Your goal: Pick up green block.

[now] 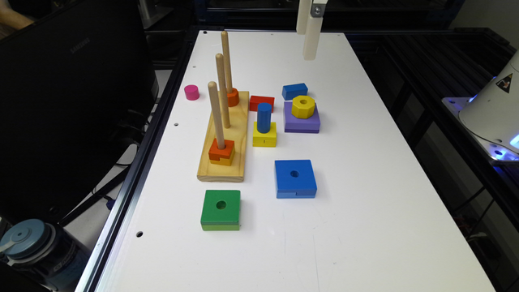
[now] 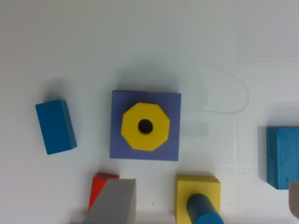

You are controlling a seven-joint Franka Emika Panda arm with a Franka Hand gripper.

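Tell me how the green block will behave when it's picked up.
The green block looks like rigid painted wood, so it probably won't flex. It lies flat and square, so it is unlikely to roll or tip. Its two layers may be separate pieces; a grip on the top one alone might leave the lime layer behind.

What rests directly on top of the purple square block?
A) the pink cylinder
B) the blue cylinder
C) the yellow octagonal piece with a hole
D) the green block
C: the yellow octagonal piece sits on the purple square block, as the wrist view also shows; the green block lies alone on the table nearer the camera.
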